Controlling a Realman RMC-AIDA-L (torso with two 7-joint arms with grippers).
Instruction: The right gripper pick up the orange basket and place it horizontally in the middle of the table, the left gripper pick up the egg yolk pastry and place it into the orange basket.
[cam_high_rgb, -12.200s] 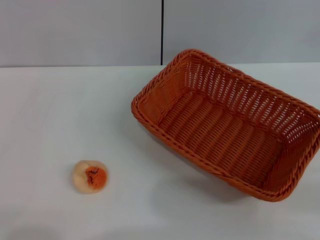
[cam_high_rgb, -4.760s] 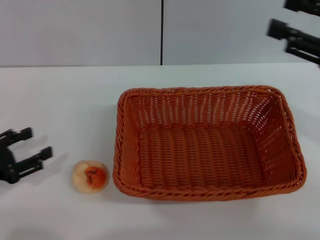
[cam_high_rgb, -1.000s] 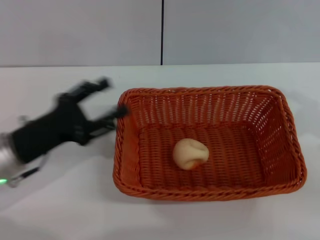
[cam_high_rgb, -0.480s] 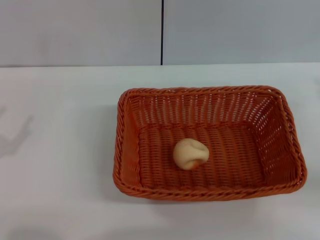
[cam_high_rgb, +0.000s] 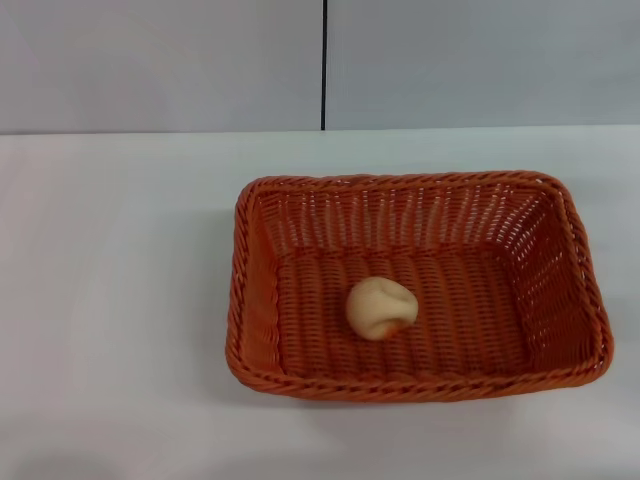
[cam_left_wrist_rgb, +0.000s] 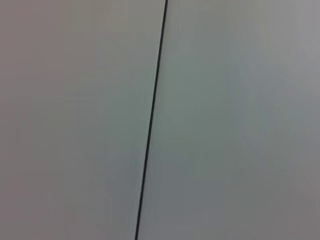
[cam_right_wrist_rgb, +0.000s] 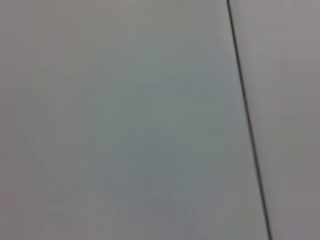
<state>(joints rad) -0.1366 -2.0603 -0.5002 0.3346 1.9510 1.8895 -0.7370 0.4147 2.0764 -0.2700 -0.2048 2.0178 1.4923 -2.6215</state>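
Observation:
The orange basket (cam_high_rgb: 250, 300) lies with its long side across the white table (cam_high_rgb: 110, 300), a little right of the middle in the head view. Inside it, on the woven floor near the centre, rests the egg yolk pastry (cam_high_rgb: 380, 307), pale cream with only a sliver of orange showing at its lower edge. Neither the left gripper nor the right gripper appears in the head view. Both wrist views show only a plain grey wall with a thin dark seam.
A grey wall panel (cam_high_rgb: 160, 60) with a vertical dark seam (cam_high_rgb: 324, 60) stands behind the table's far edge. White tabletop stretches to the left of the basket and along the front.
One second ago the left arm was beside the basket's left rim, fingers open; it has withdrawn out of view. The faint shadow at far left half a second ago is gone. Pastry and basket stay put.

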